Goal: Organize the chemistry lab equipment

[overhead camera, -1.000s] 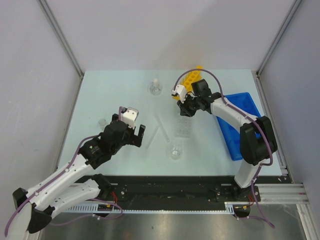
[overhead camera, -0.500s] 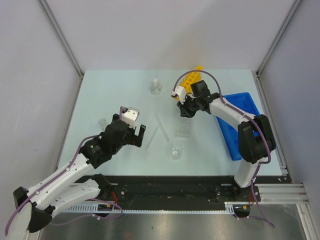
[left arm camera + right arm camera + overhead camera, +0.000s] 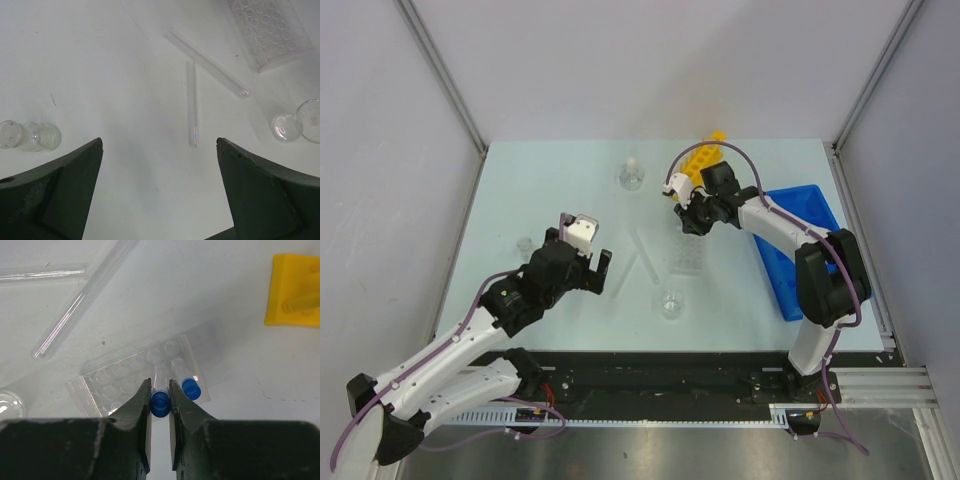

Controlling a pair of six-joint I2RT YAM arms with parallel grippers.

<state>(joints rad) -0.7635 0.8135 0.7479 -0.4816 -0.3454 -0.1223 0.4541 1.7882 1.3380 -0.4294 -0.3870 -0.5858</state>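
Observation:
My right gripper (image 3: 160, 399) is shut on a blue-capped tube (image 3: 160, 401) and holds it over the far end of the clear tray (image 3: 120, 382). A second blue-capped tube (image 3: 191, 388) stands in the tray beside it. In the top view the right gripper (image 3: 686, 220) is just beyond the tray (image 3: 685, 257), close to the yellow tube rack (image 3: 698, 163). My left gripper (image 3: 160, 150) is open and empty above the table, short of two bare glass tubes (image 3: 193, 107). The stoppered flask (image 3: 632, 176) stands at the back. The beaker (image 3: 670, 303) stands at the front.
The blue bin (image 3: 802, 245) lies at the right edge under the right arm. A small clear vial (image 3: 31, 136) lies at the left, also in the top view (image 3: 524, 243).
The right gripper has come down slightly with the tube still in it. The left arm has barely moved.

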